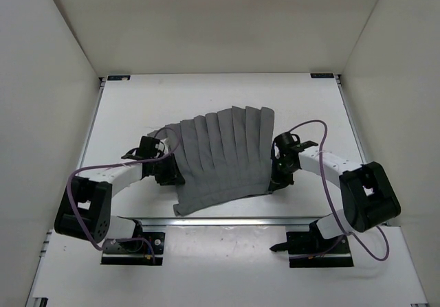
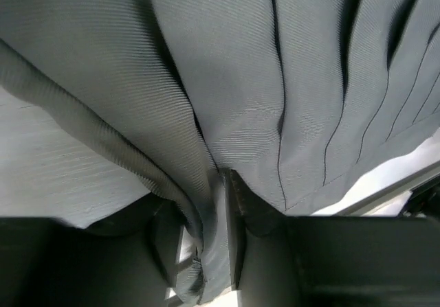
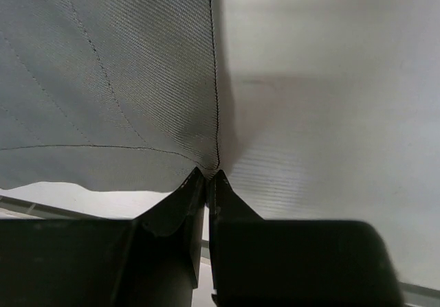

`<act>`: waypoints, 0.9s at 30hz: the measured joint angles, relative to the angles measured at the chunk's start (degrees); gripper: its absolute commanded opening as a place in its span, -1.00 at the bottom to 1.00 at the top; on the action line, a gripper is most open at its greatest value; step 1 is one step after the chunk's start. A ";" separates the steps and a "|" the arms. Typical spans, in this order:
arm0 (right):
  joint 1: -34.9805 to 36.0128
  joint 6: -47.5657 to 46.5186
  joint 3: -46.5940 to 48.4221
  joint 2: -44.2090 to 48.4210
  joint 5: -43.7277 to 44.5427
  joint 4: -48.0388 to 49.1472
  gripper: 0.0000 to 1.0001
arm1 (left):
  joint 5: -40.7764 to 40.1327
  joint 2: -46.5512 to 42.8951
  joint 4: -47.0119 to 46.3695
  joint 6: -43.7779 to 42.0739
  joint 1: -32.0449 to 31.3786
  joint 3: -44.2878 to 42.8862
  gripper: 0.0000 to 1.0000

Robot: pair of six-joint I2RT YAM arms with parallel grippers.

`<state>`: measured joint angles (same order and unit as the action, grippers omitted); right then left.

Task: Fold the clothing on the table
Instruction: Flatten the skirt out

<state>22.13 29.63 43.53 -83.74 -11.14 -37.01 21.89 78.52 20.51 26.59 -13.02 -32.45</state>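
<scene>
Holding the pleated skirt [image 1: 223, 159] pinched in my right hand [image 3: 207, 178], I'd lift evenly; whether my left hand [image 2: 204, 214] grips I can't tell.

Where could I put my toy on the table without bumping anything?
Bare room: the far strip of the flat white table, between the grey pleated fabric garment and the back wall, plus its far left and far right corners. Crowded: the middle, where the left gripper and right gripper flank the garment.

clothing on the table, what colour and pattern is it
The clothing is plain grey with long parallel pleats, no print; best seen in the top view.
</scene>
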 measured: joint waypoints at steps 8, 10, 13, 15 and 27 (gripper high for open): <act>2.64 1.95 -2.64 3.15 0.74 1.79 -1.00 | -2.86 -4.46 2.93 -1.60 -4.04 0.17 0.49; 3.56 2.67 -2.73 3.50 0.83 1.88 -1.00 | -5.70 -7.61 5.49 -0.55 -6.75 0.68 0.46; 4.50 3.48 -2.73 3.93 0.96 2.03 -1.00 | -7.06 -12.11 8.46 0.94 -9.77 2.19 0.43; 4.59 3.85 -2.75 4.15 1.07 1.99 -1.00 | -7.54 -13.51 9.86 1.84 -10.32 3.04 0.42; 3.08 6.34 -2.73 11.58 2.21 1.73 -1.00 | -8.41 -14.95 9.53 8.92 -14.36 7.30 -1.00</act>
<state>25.21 35.97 40.80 -72.16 -8.93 -35.29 13.47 63.57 30.04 35.51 -27.38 -25.15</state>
